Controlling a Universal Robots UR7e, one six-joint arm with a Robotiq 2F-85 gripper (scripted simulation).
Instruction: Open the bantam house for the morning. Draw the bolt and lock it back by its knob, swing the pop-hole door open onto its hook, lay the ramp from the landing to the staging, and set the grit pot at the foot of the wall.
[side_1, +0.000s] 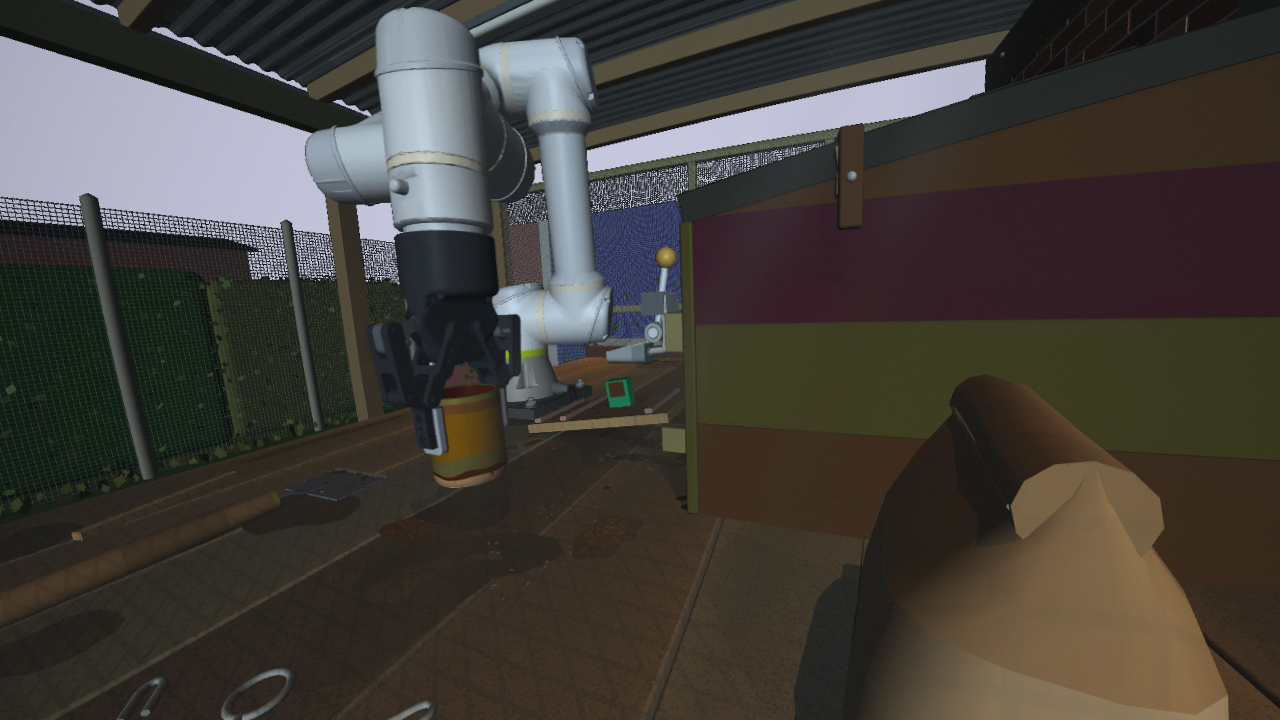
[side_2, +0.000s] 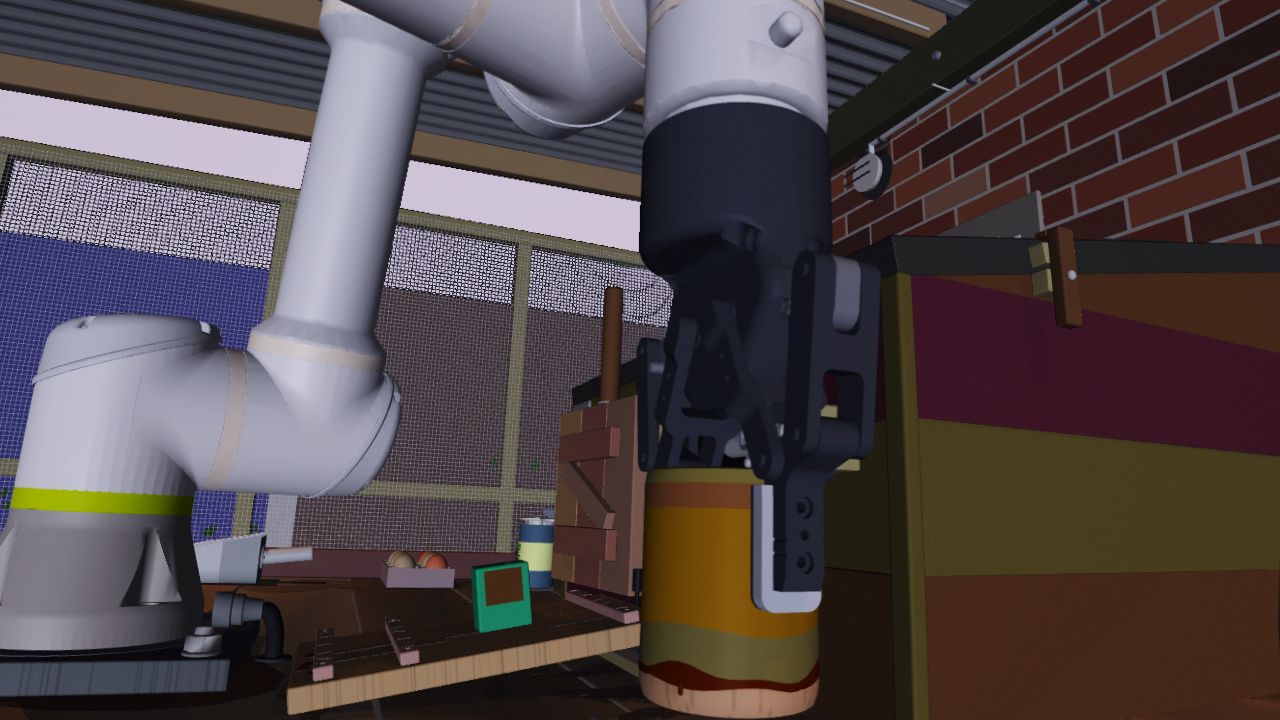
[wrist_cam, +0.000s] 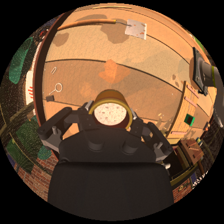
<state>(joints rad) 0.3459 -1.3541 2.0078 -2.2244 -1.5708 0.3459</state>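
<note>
The grit pot (side_1: 469, 435) (side_2: 729, 591) (wrist_cam: 110, 112) is a banded orange and olive cylinder with pale grit inside. I hold it in my gripper (side_1: 456, 421) (side_2: 716, 537) by its upper part, upright, above the staging floor. The striped wall of the bantam house (side_1: 985, 322) (side_2: 1092, 448) stands to the right of it. The bolt's brass knob (side_1: 665, 258) points up at the house's far corner. The slatted ramp (side_1: 598, 421) (side_2: 465, 649) lies flat by my base. The pop-hole door (side_2: 598, 488) stands beyond the pot, partly hidden by my gripper.
A small green box (side_1: 618, 392) (side_2: 501, 595) sits on the ramp. A long dowel (side_1: 134, 555) and a grey plate (side_1: 333, 484) lie on the floor to the left. Metal rings (side_1: 255, 694) lie near the front edge. A large tan sack (side_1: 1029, 573) fills the right foreground.
</note>
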